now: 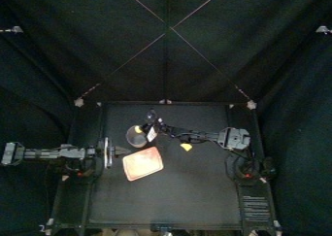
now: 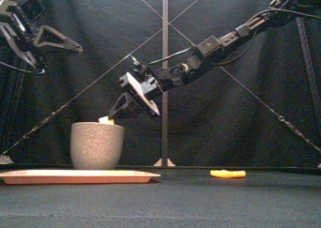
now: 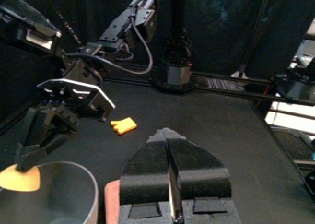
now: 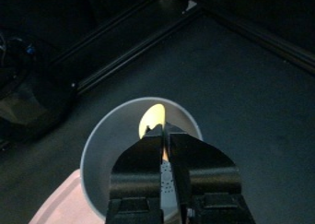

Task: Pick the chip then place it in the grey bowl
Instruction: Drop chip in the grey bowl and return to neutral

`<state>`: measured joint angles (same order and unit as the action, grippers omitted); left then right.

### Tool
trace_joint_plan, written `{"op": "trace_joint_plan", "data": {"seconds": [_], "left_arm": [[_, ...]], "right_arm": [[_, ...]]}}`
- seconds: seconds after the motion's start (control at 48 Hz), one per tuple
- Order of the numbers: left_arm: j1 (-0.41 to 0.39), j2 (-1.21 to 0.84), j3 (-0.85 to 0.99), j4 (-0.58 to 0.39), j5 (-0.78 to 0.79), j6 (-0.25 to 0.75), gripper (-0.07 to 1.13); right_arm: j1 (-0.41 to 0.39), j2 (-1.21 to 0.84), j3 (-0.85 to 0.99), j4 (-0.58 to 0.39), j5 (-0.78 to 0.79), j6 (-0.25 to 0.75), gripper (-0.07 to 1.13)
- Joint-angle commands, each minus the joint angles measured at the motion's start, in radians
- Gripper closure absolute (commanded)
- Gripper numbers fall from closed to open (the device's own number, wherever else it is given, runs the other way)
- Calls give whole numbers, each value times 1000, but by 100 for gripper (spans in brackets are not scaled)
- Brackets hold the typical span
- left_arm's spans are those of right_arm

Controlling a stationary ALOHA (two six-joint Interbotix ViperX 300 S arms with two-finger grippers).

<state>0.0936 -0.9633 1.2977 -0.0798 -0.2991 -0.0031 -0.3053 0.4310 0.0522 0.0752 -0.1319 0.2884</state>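
Observation:
The grey speckled cup (image 2: 98,145) stands at the table's left, just behind the pink tray (image 2: 75,176). My right gripper (image 2: 116,113) reaches in from the right and hangs over the cup's mouth. It is shut on a yellow chip (image 4: 154,119), which sits just above the cup's rim (image 4: 105,140). The left wrist view shows the chip (image 3: 18,179) at the cup's (image 3: 62,193) opening, under the right gripper's fingertips (image 3: 28,154). My left gripper (image 3: 172,177) is shut on nothing, raised at the left, apart from the cup.
An orange toy (image 2: 227,174) lies on the table to the right of the cup, also seen as the orange toy (image 1: 185,147) from above. The tray (image 1: 143,163) lies in front of the cup.

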Motion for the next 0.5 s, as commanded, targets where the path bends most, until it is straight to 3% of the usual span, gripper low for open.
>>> {"op": "trace_joint_plan", "data": {"seconds": [0.021,0.25,0.5], "left_arm": [[2,5,-14,-2,-9,-2,103],[2,5,-12,-3,-9,-2,103],[3,5,-12,-3,-11,0,103]], "right_arm": [[3,-23,-25,-2,18,-5,65],[20,-37,-11,-9,37,-6,50],[35,-67,8,-49,34,0,47]]}}
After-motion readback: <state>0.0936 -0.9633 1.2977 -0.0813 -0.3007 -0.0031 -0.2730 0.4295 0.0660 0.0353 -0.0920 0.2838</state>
